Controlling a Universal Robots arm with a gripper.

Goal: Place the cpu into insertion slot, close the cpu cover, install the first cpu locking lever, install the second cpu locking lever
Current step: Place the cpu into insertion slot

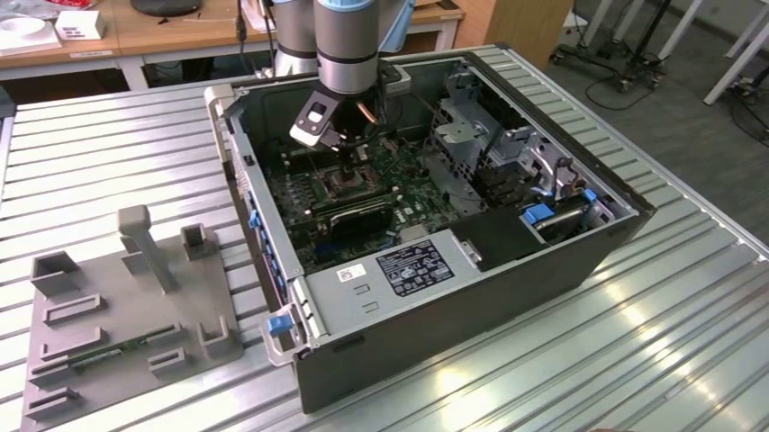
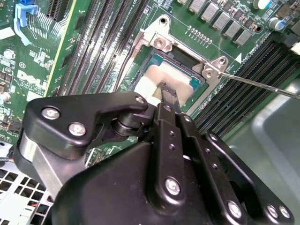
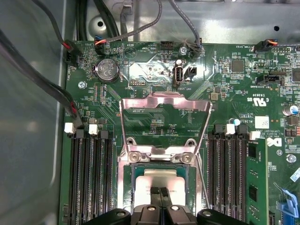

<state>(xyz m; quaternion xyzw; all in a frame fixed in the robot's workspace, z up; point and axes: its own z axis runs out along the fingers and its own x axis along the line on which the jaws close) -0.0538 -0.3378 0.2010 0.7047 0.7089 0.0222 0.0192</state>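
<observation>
Robot fingers [image 3: 158,193] clenched together with nothing between them, tips down over the cpu [image 3: 159,178] seated in its socket
Directly under the fingertips the pale silver-tan cpu lies flat in the socket. Just beyond it the cpu cover [image 3: 164,100] stands flipped open on its hinge, green board showing through its window. A thin locking lever [image 2: 262,86] juts free beside the socket, and memory slots [image 3: 91,178] run along both sides. Farther out, the open computer case [image 1: 481,297] lies on a ribbed metal tabletop [image 1: 121,153], a grey holder block [image 1: 121,306] well apart from it
</observation>
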